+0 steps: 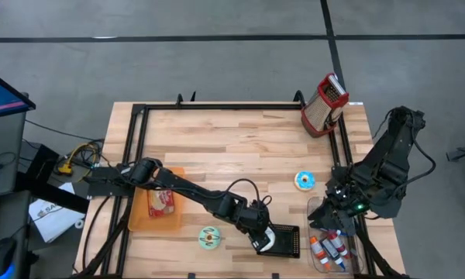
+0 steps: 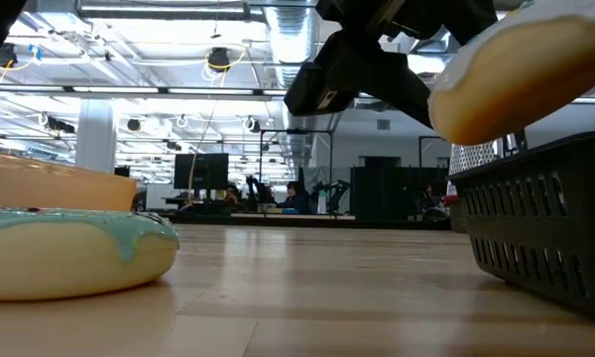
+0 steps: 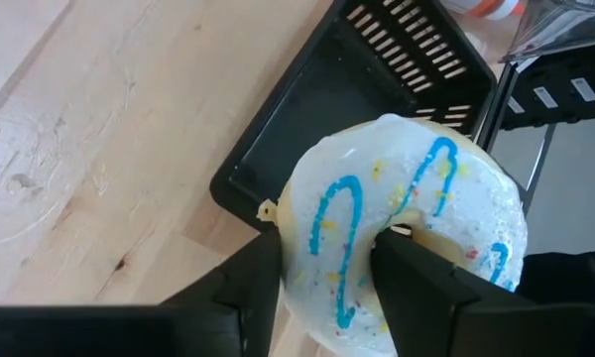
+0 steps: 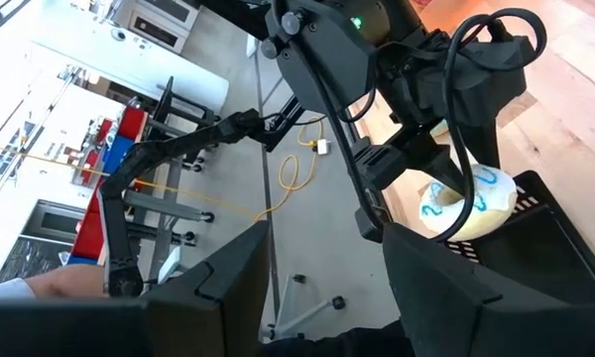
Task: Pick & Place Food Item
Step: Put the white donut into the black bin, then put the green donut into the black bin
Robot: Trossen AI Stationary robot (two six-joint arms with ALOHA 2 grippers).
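Note:
A white-iced donut with blue squiggles [image 3: 416, 188] is in my left gripper [image 3: 322, 288], which is shut on it above the near-left corner of a black slatted basket [image 1: 288, 244]. The low view shows the donut [image 2: 516, 74] lifted above the basket's wall [image 2: 550, 213]. A teal-iced donut [image 1: 209, 238] lies flat on the table to the left of the basket. Another iced donut [image 1: 304, 180] lies farther right. My right gripper [image 4: 322, 297] is open at the table's right side, touching nothing. My left gripper pinches one side of the donut's ring [image 3: 327, 238]: one finger [image 3: 248, 288] is on the outer rim and the other [image 3: 416, 288] reaches in at the hole. The fingers come from above, slanting down. The donut is lifted clear, tilted, over the basket's corner.
An orange tray [image 1: 139, 221] with a food item on it sits at the near left. A red grater [image 1: 324, 105] stands at the far right corner. A clear bin of bottles [image 1: 329, 249] is right of the basket. Bare wood lies in the table's middle.

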